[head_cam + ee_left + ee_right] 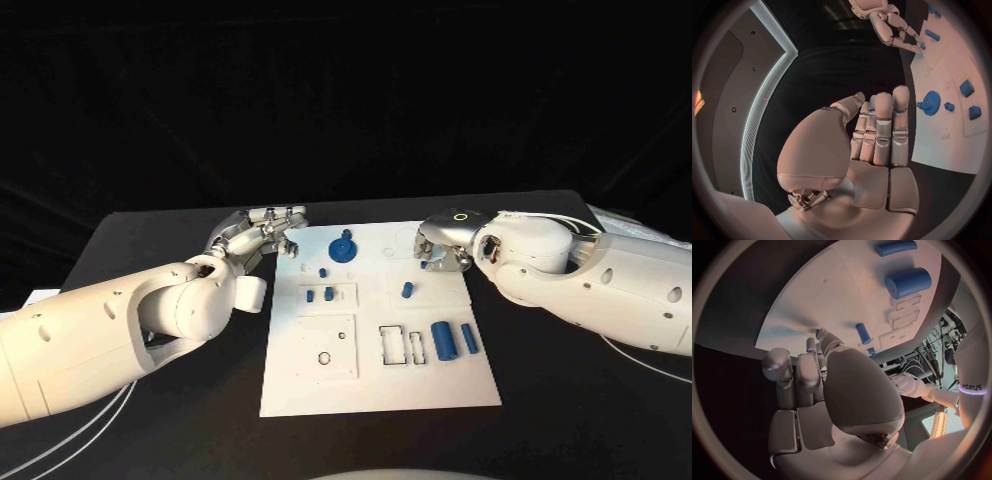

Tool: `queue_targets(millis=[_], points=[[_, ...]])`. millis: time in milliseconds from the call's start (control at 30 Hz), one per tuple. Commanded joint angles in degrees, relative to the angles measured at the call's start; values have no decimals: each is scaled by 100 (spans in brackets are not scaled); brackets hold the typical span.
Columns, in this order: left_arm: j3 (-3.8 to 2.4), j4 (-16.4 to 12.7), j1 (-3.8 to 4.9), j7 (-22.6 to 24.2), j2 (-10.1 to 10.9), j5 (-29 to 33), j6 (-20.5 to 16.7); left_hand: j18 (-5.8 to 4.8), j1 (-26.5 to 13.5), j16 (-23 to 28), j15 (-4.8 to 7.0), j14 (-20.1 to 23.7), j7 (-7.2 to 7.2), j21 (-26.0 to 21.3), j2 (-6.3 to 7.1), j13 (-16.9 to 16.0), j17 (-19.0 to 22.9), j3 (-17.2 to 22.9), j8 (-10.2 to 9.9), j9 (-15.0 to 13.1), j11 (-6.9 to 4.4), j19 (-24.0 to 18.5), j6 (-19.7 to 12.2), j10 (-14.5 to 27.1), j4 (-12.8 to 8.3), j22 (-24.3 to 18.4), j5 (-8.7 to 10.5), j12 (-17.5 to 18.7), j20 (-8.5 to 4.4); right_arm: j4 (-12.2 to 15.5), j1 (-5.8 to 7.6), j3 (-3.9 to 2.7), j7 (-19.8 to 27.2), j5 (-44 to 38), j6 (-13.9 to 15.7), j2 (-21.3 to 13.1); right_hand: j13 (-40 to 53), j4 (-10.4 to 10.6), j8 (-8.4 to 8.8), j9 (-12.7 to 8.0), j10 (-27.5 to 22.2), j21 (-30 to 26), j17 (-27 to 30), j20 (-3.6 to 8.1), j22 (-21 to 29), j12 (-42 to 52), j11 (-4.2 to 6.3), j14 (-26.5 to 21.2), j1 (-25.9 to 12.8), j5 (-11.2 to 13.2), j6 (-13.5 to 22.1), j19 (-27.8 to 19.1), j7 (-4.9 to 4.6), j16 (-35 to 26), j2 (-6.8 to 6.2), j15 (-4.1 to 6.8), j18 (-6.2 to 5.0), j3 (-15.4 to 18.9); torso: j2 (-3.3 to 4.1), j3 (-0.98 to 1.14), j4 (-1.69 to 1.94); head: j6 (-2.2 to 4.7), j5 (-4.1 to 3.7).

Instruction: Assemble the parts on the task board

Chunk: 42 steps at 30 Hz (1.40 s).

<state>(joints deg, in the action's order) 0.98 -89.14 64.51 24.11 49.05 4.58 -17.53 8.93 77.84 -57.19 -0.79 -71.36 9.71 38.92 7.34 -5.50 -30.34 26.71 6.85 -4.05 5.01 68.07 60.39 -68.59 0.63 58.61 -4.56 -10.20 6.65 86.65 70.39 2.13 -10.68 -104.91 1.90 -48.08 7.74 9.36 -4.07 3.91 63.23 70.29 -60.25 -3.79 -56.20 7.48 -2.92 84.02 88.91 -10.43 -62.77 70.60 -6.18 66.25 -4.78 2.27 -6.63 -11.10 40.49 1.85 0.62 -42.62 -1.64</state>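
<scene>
Here | blue gear just beside left hand | untouched

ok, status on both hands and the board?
Left hand open at task board far-left corner, holding nothing. Right hand over far-right edge, grasp unclear. Blue gear untouched. Nothing in the way.

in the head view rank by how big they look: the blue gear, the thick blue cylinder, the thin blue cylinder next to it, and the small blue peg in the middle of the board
1. thick blue cylinder
2. blue gear, close to the thick cylinder in apparent size, so that order is unsure
3. thin blue cylinder
4. small blue peg
</scene>
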Motion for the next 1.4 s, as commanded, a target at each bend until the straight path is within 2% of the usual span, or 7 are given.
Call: queue_targets(millis=[33, 433, 833, 933, 1067, 1233, 1400], points=[[-3, -3, -1, 82, 7, 98, 106, 108, -54, 15, 31, 23, -18, -20, -11, -7, 5, -34, 28, 5, 9, -14, 13, 36, 12, -5, -7, -18, -20, -7, -8, 0, 80, -95, -143, 17, -45, -8, 9, 1, 66, -33, 1, 21, -4, -25, -9, 127, 5, 33, -42, 4, 1, -29, -22, 33, -36, -70, -5, 1, -2, -11, 15], [-3, -28, -2, 26, 16, 99, 112, 109, -17, 12, 32, 28, -14, -56, -20, -14, 11, -71, 26, 10, 11, -5, -3, 65, -14, -32, -11, -48, -23, -127, -69, 4, 71, -147, -398, 108, -245, -95, -49, 27, 356, 76, -142, -1, -179, -1, -21, 176, -24, 180, -263, 125, -27, 105, 29, -11, 0, -396, -3, 1, -2, -39, 40], [-3, -78, -1, 6, 38, 99, 106, 110, -11, 13, 31, 28, -12, -66, -23, -15, 16, -77, 25, 10, 12, -4, -6, 71, -19, -39, -12, -53, -24, -228, -147, 6, 59, -156, -481, 180, -307, -135, -62, 35, 450, 97, -170, -7, -210, -11, -12, 181, -70, 212, -341, 142, -26, 137, 41, -14, 3, -499, -3, 4, -1, -87, 54], [-3, -80, -1, -3, 39, 99, 107, 110, -11, 13, 31, 28, -12, -66, -23, -15, 16, -77, 25, 10, 12, -4, -6, 71, -19, -39, -12, -53, -24, -225, -159, 6, 61, -151, -171, 178, -335, -194, -106, 59, 599, 174, -194, -20, -327, 15, 6, 190, -61, 367, -461, 211, -17, 168, 141, -28, 27, -642, -7, 2, -4, -95, 54], [-3, -80, -1, -13, 37, 99, 107, 112, -2, 19, 31, 33, -10, -85, -25, -17, 33, -88, 25, 11, 14, -5, -11, 79, -25, -52, -12, -62, -24, -171, -165, 5, 63, -131, 219, 151, -355, -258, -126, 79, 716, 271, -170, -41, -471, 13, 8, 194, -63, 492, -524, 298, -25, 168, 207, -40, 55, -795, -8, 5, -6, -94, 49], [-3, -69, -1, -29, 31, 99, 111, 112, -2, 19, 31, 33, -10, -85, -25, -17, 33, -88, 25, 11, 14, -5, -11, 79, -25, -52, -12, -62, -24, -13, -159, -10, 32, 31, 639, 56, -387, -332, -110, 91, 772, 327, -178, -62, -546, -44, -2, 194, -126, 523, -531, 334, -44, 197, 196, -63, 64, -979, -13, 1, -1, -94, 39], [-3, -59, -1, -51, 24, 99, 113, 113, 4, 24, 30, 37, -7, -103, -26, -18, 45, -99, 23, 13, 16, -5, -18, 89, -30, -64, -11, -68, -24, 140, -103, -42, -58, 204, 787, -69, -397, -358, -102, 101, 795, 344, -177, -76, -567, -86, -13, 190, -207, 560, -542, 338, -50, 210, 169, -74, 67, -1073, -16, -2, -1, -88, 30]])
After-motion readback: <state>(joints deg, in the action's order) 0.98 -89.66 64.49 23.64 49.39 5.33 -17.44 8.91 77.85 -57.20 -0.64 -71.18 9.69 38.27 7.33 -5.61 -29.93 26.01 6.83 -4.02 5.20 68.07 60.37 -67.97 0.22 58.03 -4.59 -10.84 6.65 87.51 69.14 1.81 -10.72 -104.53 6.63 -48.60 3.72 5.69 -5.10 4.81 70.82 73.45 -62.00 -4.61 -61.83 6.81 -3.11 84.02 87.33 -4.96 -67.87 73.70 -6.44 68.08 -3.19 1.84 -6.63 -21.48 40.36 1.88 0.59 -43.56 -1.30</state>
